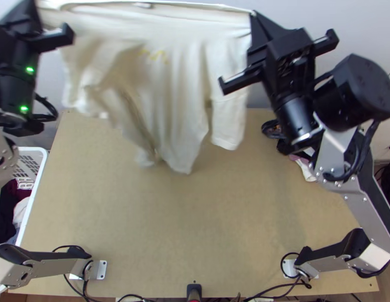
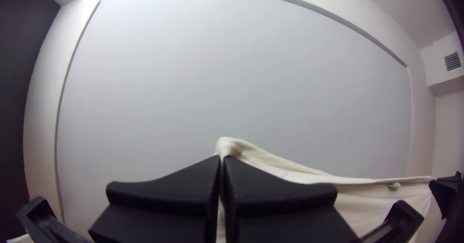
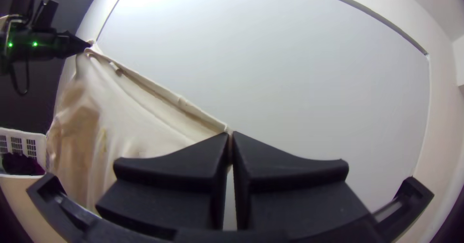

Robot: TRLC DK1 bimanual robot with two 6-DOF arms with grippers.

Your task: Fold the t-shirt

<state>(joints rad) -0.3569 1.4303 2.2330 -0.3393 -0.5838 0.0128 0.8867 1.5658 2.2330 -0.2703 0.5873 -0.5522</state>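
T-shirt (image 1: 179, 100): hung unfolded over the table (image 1: 184, 226)
Left gripper (image 2: 222, 158): was closed on one upper corner
Right gripper (image 3: 230, 134): was closed on another
Progress: raised and spread; laying down and folding remained

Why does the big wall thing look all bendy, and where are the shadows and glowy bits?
Left wrist view: the grey panel's edges look curved, from the fisheye lens; right wrist view: they curve too, with one part of the panel shining paler; top view: green lights glow on the left arm, and soft shadows sit in the t-shirt's folds.
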